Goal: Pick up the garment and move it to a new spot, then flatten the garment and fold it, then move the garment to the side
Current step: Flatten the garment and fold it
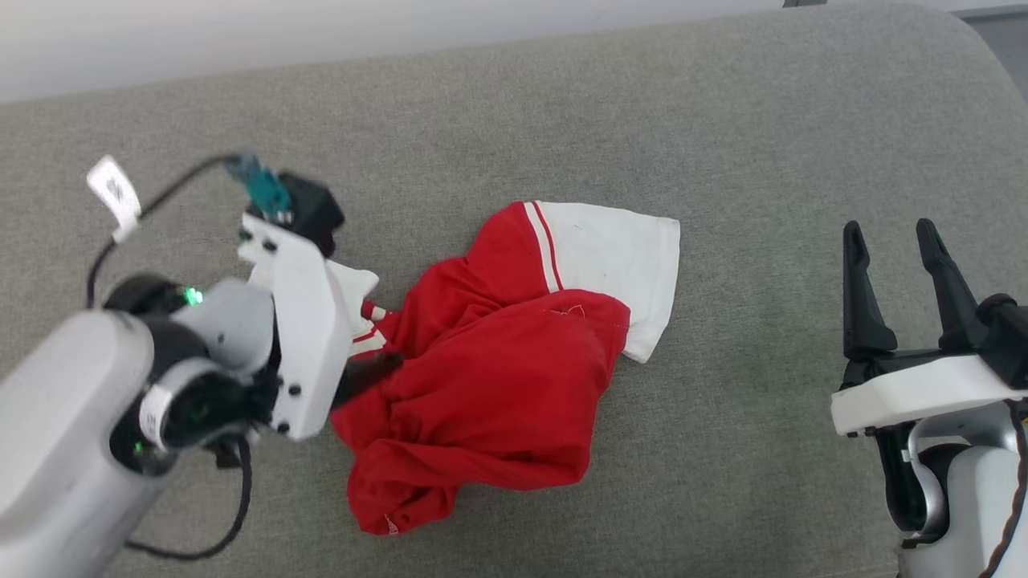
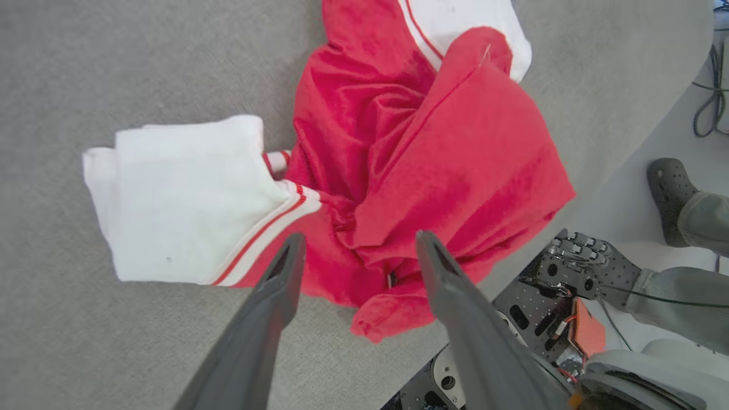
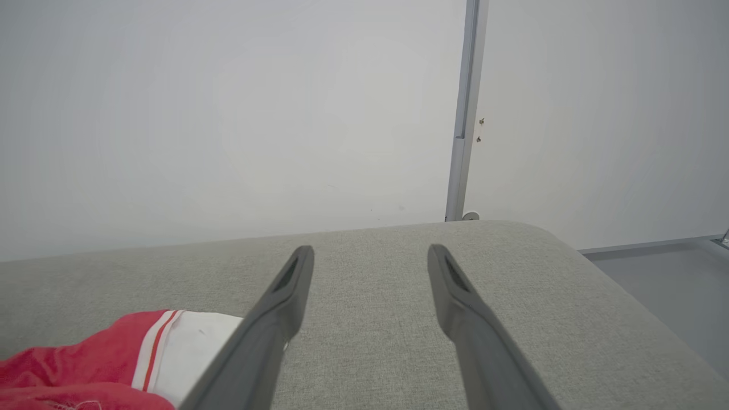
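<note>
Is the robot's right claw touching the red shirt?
Apart. The head view shows bare grey cushion between the open right gripper and the garment.

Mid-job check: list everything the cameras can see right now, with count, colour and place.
garment: one, red with white sleeves, crumpled in the middle of the cushion
cushion: one, grey fabric, under the garment
wall: one, white, behind the cushion
wall strip: one, grey, upright on the wall
shoes: two, dark grey, on a person's feet on the floor past the cushion's edge
robot base: one, black perforated plate with an orange part, beside the cushion's edge
left gripper: one, dark fingers, open, at the garment's left edge
right gripper: one, dark fingers, open, over bare cushion right of the garment
</note>
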Motion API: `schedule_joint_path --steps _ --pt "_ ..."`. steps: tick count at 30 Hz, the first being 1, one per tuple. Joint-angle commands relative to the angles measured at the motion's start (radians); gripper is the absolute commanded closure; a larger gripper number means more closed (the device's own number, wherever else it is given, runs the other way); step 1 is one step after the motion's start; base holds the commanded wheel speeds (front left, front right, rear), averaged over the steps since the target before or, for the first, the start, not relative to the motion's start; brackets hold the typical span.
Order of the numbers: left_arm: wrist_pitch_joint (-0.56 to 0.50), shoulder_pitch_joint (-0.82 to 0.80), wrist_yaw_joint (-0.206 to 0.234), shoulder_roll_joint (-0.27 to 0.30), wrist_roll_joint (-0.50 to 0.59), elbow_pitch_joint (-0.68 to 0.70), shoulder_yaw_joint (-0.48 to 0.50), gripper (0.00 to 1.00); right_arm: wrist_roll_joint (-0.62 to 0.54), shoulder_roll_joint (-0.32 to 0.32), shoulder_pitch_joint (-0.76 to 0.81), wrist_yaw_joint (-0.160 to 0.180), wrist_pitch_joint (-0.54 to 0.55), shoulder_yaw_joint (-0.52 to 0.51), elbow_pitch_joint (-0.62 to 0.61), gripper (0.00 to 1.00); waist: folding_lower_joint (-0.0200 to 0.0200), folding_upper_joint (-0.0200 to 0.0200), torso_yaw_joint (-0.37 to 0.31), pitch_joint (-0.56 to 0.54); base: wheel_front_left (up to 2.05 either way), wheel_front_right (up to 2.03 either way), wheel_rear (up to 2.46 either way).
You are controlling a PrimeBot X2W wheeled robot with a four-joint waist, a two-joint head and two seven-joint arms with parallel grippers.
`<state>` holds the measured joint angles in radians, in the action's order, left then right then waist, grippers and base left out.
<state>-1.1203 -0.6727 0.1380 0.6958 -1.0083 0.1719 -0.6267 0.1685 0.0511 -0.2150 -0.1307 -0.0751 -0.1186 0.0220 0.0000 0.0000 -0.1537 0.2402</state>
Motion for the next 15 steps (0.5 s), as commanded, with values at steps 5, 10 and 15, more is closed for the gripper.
schedule_joint_path --steps 5,10,15 --pt "-0.03 -0.063 -0.011 -0.05 0.015 -0.038 -0.034 0.0 0.001 0.0 -0.006 0.0 0.007 0.014 -0.005 0.0 0.0 0.0 -0.004 -0.009 0.0 0.0 0.0" --pt "-0.026 -0.062 -0.035 -0.103 0.022 -0.116 -0.077 0.0 0.001 0.0 -0.014 0.0 0.01 0.025 -0.007 0.0 0.0 0.0 -0.013 -0.008 0.0 0.0 0.0" --pt "-0.004 -0.049 -0.071 -0.128 0.05 -0.193 -0.121 0.0 0.001 0.0 -0.018 0.0 0.012 0.025 -0.013 0.0 0.0 0.0 -0.019 0.006 0.0 0.0 0.0"
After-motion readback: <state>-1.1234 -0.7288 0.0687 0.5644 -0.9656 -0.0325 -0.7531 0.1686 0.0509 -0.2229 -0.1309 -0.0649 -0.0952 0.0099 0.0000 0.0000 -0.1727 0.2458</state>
